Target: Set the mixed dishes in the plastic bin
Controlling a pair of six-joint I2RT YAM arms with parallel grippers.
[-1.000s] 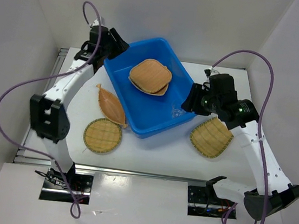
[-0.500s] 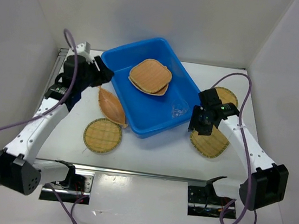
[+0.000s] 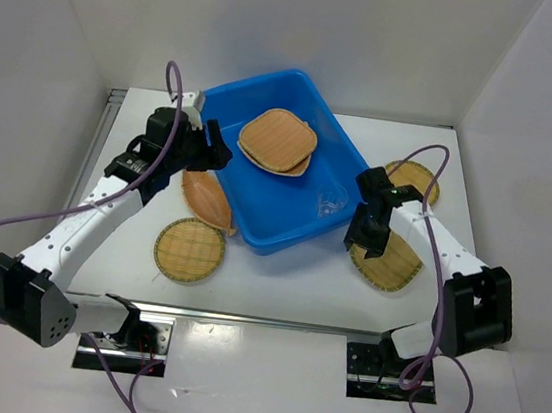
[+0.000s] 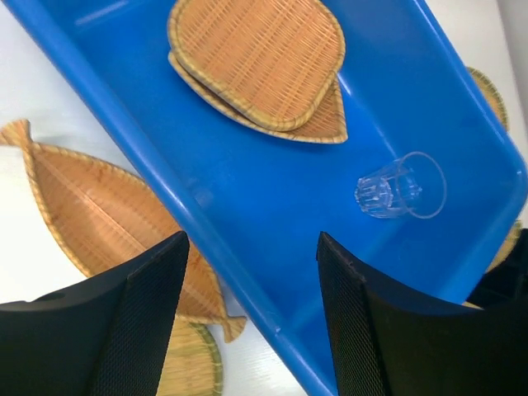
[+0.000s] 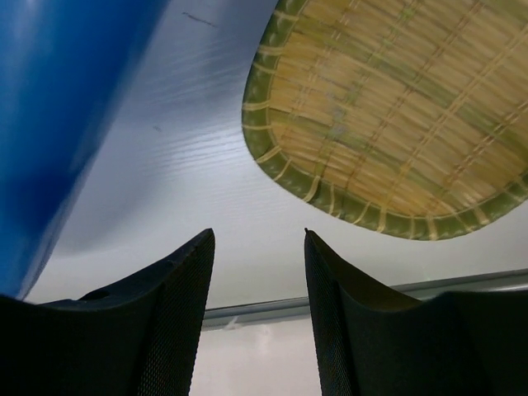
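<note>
while much of the set lies outside the plastic bin [image 3: 275, 214], the task reads as roughly half done, and both arms look poised for a next pickup. nearest, off the bin's near-left corner, the round tray [image 3: 190, 250] lies flat on the tabletop [image 3: 277, 277]. off the bin's near-right side, the right tool [image 5: 257, 247] hangs low with its jaws apart and nothing between them, just beside the green-edged rim of the fan-shaped tray [image 5: 396, 132] and not touching it. to do this well it should come in at that rim, slip one finger under the raised edge and pinch the weave, since a flat tray offers no other hold. close against the bin's left wall lies the leaf-shaped tray [image 4: 91, 214]. the left tool [image 4: 252, 247] hovers above that wall, jaws spread and empty, and it needs to shift outward onto the tray's rim. inside the bin, two trays [image 3: 277, 141] are stacked toward the far end and the clear cup [image 4: 388, 188] lies on its side near the right wall. a second round tray [image 3: 422, 184] sits beyond the bin's right side, only partly in view. the leaf-shaped tray's inner edge is tight to the bin wall, so the room to grip is on its outer side. the bin's near half is mostly bare floor for drops.
</note>
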